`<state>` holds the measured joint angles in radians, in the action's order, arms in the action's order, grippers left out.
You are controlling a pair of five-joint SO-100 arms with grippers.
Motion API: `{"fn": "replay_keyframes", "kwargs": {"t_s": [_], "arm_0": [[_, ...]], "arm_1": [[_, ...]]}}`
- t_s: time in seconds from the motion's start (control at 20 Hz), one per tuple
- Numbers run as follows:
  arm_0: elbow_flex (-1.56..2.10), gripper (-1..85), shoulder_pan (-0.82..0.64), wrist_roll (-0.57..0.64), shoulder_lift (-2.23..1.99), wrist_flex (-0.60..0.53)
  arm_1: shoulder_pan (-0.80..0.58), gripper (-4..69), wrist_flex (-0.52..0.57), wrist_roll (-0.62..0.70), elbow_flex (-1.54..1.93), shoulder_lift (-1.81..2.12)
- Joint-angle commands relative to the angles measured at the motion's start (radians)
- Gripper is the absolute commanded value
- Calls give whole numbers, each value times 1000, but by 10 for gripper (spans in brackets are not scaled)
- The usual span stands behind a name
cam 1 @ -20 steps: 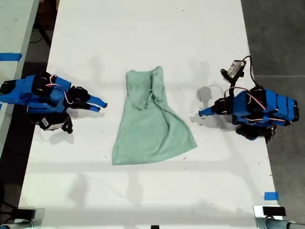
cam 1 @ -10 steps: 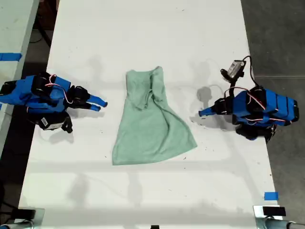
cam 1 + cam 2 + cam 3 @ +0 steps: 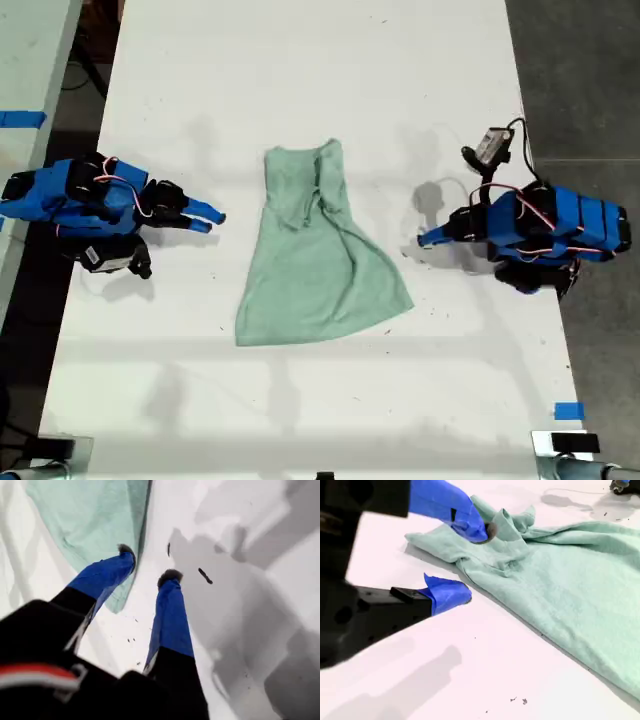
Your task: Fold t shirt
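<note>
Near the middle of the white table [image 3: 300,80], the mint-green t shirt [image 3: 315,270] lies wrinkled but mostly flat, its narrow end toward the top of the exterior view and its wide hem flaring toward the bottom. A fold of cloth runs down from the narrow end toward the hem corner on the exterior view's right. My first pincer [image 3: 425,238] sits at the exterior view's right, pointing toward the t shirt and apart from it. In its wrist view the first pincer [image 3: 148,564] is released, its two blue fingers [image 3: 172,615] spread with bare table between them, and a corner of the t shirt [image 3: 90,515] lies just beyond one tip. My second pincer [image 3: 212,215] sits at the exterior view's left, aimed at the narrow end and near it without touching. Seen from its own camera, the second pincer [image 3: 472,562] is also released, holding nothing, with the bunched narrow end of the t shirt [image 3: 570,590] just past its upper finger. A strip of blue tape [image 3: 568,410] is stuck near the table's lower corner on the exterior view's right.
</note>
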<state>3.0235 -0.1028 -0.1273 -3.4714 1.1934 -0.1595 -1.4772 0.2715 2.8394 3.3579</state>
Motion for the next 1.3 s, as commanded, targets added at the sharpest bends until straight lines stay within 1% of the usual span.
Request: {"fn": "replay_keyframes", "kwargs": {"t_s": [0.0, 0.1, 0.2, 0.25, 0.35, 0.4, 0.45, 0.55, 0.7, 0.75, 0.8, 0.85, 0.9, 1.05, 1.25], "arm_0": [[-12, 153, 0, -6, -5, -21], [-12, 153, 0, -6, -5, -21], [-12, 152, 3, -6, -5, -21], [-12, 152, 5, -6, -6, -21], [-12, 152, 5, -6, -6, -21], [-12, 152, 5, -6, -8, -21], [-11, 153, 5, -6, -8, -21], [-8, 153, 6, -6, -15, -23], [5, 153, 8, -6, -20, -34], [9, 153, 11, -6, -26, -37], [15, 153, 12, -6, -29, -41], [32, 153, 12, -5, -41, -55], [48, 153, 11, -5, -41, -71], [81, 153, 18, -11, -41, -97], [92, 147, 18, -17, -48, -107]], "arm_1": [[52, 131, 75, -75, -178, -371], [89, 129, 38, -101, -354, -583], [97, 63, 25, -110, -397, -600], [106, 58, 25, -126, -394, -594], [109, 145, 23, -149, -353, -566], [109, 177, 23, -160, -313, -511], [109, 191, 23, -169, -265, -425], [106, 197, -14, -178, -206, -272], [107, 204, -46, -179, -218, -252], [115, 191, -38, -183, -216, -258], [132, 157, -18, -189, -216, -284], [147, 147, 8, -195, -225, -325], [160, 149, 26, -201, -238, -379], [158, 198, 40, -209, -236, -405], [158, 198, 44, -209, -239, -413]]}}
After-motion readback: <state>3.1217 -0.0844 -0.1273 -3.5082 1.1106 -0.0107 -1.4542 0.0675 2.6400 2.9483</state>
